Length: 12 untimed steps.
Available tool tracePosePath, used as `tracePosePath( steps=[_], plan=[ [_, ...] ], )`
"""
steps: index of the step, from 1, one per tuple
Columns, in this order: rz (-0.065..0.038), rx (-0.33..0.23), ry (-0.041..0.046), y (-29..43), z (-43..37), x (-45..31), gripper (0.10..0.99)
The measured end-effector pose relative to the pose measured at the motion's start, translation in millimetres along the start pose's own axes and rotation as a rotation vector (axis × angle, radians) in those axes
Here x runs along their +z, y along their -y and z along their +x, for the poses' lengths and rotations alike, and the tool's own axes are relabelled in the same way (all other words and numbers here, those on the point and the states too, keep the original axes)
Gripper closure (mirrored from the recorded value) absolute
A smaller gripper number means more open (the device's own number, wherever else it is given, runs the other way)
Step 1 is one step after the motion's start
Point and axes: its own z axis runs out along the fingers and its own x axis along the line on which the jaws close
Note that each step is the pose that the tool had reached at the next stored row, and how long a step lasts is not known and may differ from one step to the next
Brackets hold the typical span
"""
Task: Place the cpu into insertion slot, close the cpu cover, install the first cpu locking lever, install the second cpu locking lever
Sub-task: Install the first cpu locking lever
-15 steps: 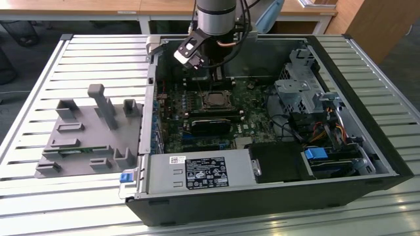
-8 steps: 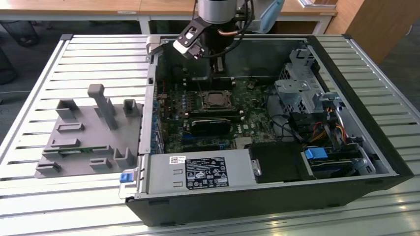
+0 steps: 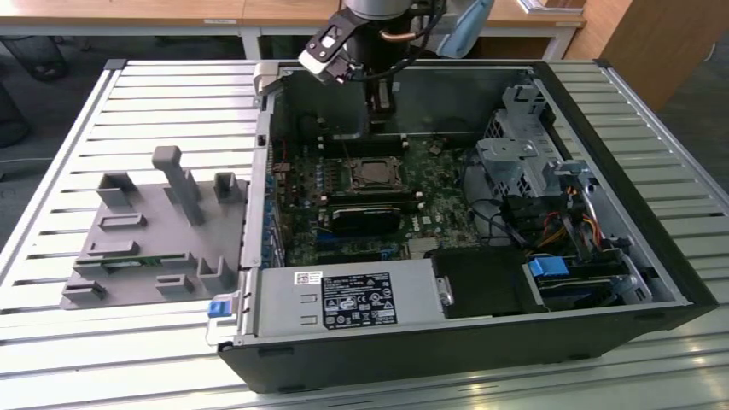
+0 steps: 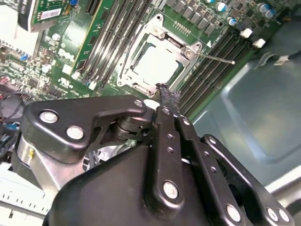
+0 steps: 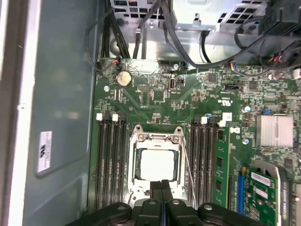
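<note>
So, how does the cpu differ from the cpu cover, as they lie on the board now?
The cpu is a plain pale square, while the cpu cover is a silvery frame with a square window. The cpu is the smaller of the two and shows through that window, while the cpu cover lies around it. Both lie flat on the green board, their sides parallel.

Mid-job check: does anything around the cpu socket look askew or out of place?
One locking lever looks unlatched. In the second wrist view its thin wire end juts out from the socket's corner over the memory slots rather than lying along the frame. The cpu cover seems to lie flat over the cpu. Nothing else stands out.
</note>
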Motion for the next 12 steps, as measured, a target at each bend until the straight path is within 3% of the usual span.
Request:
tracePosePath(
  steps=[6,8,12],
  plan=[
    [0.0,0.0,0.0001,-1.0,0.0,-14.7,0.98],
    [0.0,-0.008,-0.0006,-1.0,0.0,-14.7,0.98],
    [0.0,-0.078,-0.0052,-1.0,0.0,-14.7,0.98]
  ],
)
